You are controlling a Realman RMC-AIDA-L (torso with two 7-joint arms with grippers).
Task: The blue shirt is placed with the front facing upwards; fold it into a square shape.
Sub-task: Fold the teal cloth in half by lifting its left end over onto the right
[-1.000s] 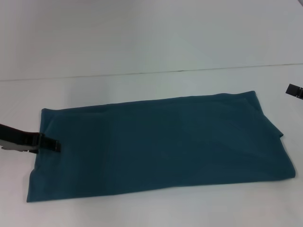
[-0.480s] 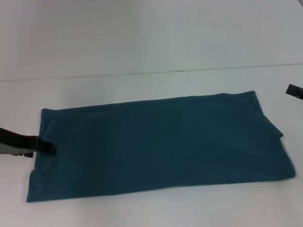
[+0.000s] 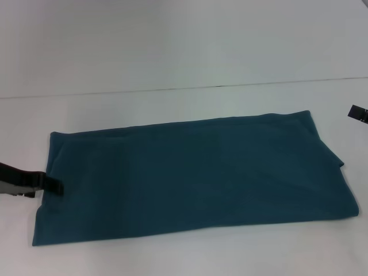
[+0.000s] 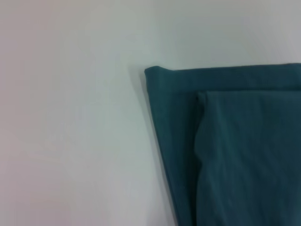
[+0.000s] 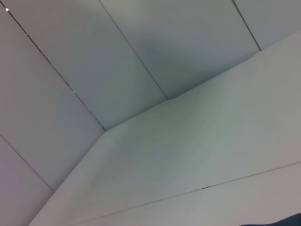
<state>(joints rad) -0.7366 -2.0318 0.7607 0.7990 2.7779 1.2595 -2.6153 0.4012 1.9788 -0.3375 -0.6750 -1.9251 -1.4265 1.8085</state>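
we see the blue shirt (image 3: 190,178) lying flat on the white table (image 3: 172,103), already narrowed into a long band that runs across the work area, plain teal side up. our left gripper (image 3: 53,185) sits low at the band's left short edge, its dark tip just over the cloth border; we cannot tell how far its fingers are parted, but they do not hold any fabric. the left wrist view shows a corner of the shirt (image 4: 225,141) with layered folded edges stacked one inside the other. our right gripper (image 3: 357,113) is parked well off the band's far right end, only a sliver of it in view, with nothing in it that we can see

the risk we judge from here: if the left end is taken by only the top layer, the lower layers would stay down and the fold would come out skewed, not square. lifting one point alone could also drag the whole band sideways on the smooth table

no print, label or writing is readable on any surface showing
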